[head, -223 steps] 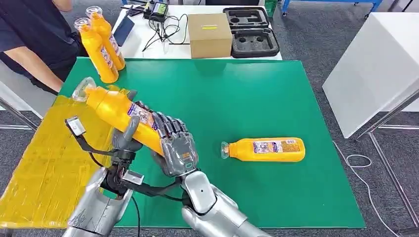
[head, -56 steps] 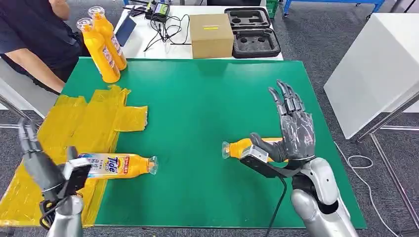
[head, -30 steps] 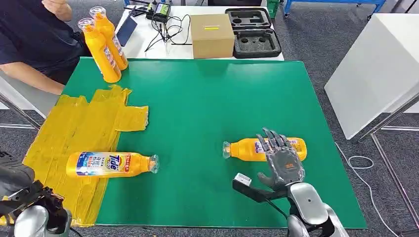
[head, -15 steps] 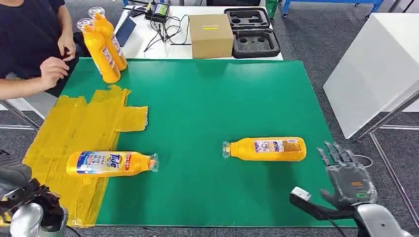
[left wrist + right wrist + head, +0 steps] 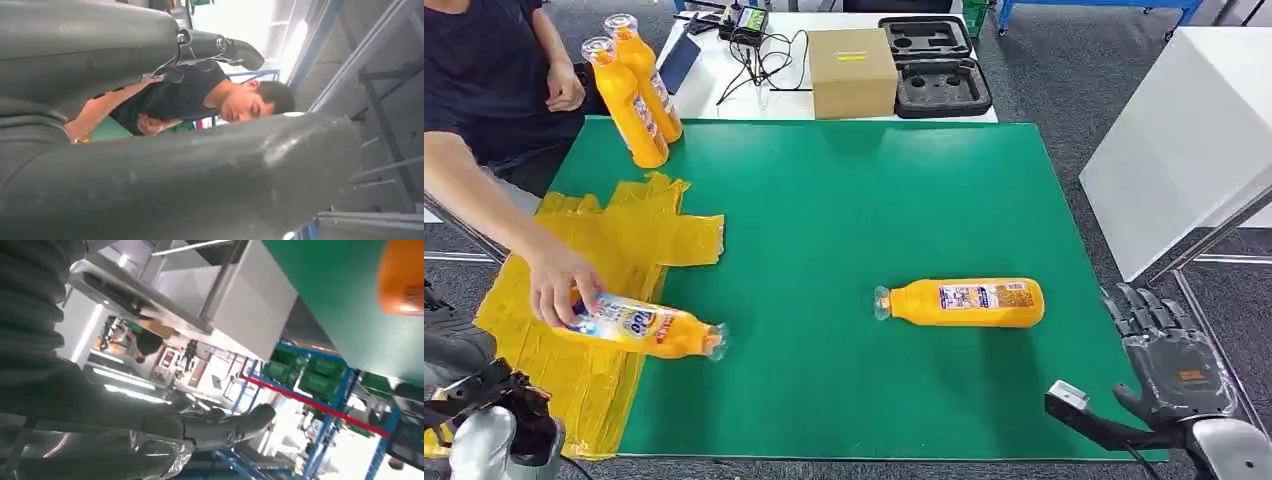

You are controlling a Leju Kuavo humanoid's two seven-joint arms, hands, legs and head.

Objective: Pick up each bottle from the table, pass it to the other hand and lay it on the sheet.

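Head view: one orange bottle [image 5: 962, 302] lies on its side on the green table [image 5: 854, 200], cap toward the yellow sheet [image 5: 584, 270], well apart from both hands. A second bottle [image 5: 639, 325] lies at the sheet's edge under a person's hand [image 5: 559, 285]. Two more bottles [image 5: 629, 90] stand at the far corner. The right hand [image 5: 1174, 360] sits off the table's near right edge, fingers spread, holding nothing.

Left wrist view: the left hand [image 5: 165, 165] shows as a thick grey mass; whether its fingers are open or closed cannot be told.

Right wrist view: the orange bottle's end [image 5: 402, 277] rests on green.

Judgement: smooth, rigid plastic, probably full and fairly heavy, liable to roll. Grasp across the labelled middle, not the narrow neck.
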